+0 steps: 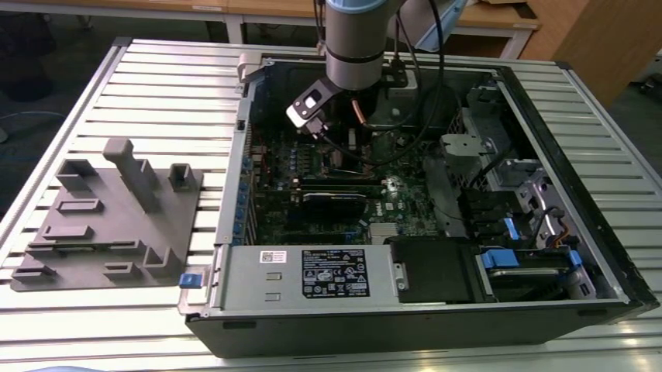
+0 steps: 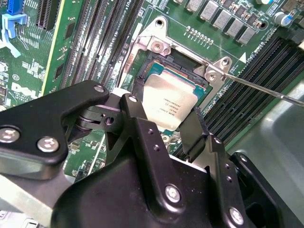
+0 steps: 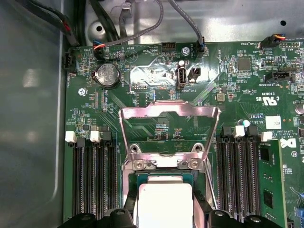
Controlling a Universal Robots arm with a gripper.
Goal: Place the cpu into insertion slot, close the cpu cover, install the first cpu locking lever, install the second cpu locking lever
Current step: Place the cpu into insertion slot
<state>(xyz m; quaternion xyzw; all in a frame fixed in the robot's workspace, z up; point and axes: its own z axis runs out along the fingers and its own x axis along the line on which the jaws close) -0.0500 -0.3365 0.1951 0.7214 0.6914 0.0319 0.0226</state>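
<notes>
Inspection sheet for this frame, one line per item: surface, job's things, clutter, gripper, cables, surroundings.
Surface: slatted metal table carrying an open computer case, with the motherboard facing up.
Job's things: cpu held over the socket; cpu cover raised open; one locking lever swung out, unlatched.
Clutter: grey holder tray beside the case, on the exterior view's left.
Gripper: gripper shut on the cpu, inside the case.
Cables: black cables along the arm; grey wires plugged in at the board edge.
Surroundings: wooden desks behind the table.
</notes>
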